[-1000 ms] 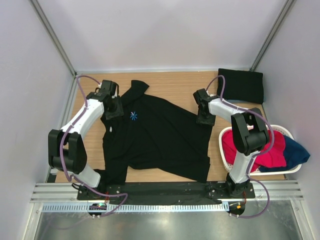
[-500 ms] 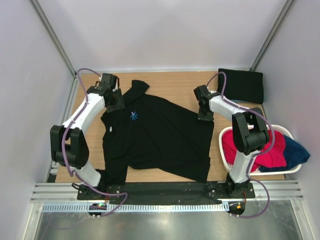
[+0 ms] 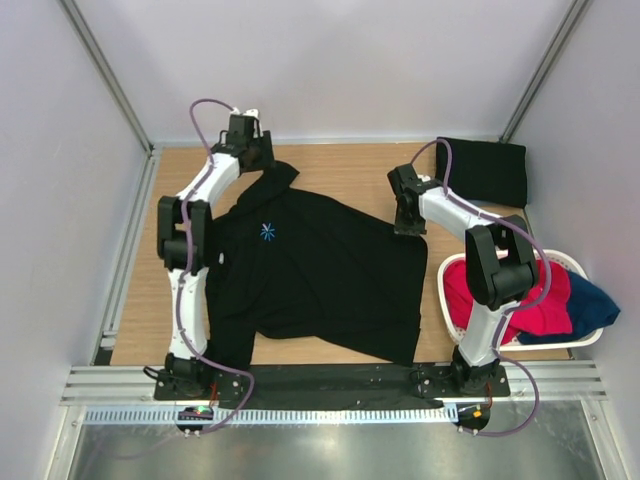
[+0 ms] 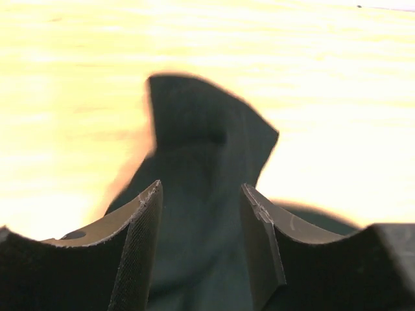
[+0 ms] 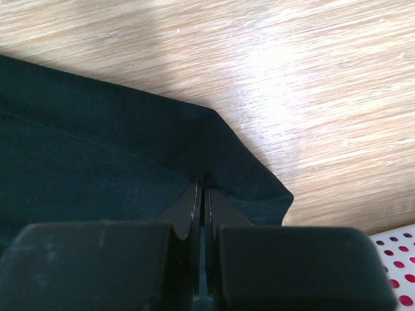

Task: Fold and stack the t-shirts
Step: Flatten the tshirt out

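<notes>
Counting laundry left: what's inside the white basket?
Seen: red cloth and dark blue cloth hanging over the basket rim. Anything beneath them is covered; the right arm hides part.

Overhead: fixed high behind the arms, looking down from afar on the whole table (image 3: 340, 165). Left wrist: low and very close, peering past own fingers (image 4: 139, 246) at a sleeve of the black shirt (image 3: 320, 270). Right wrist: tight above the shirt's far right corner, basket (image 5: 395, 249) at lower right. Shared by all three: shirt on wood tabletop.
</notes>
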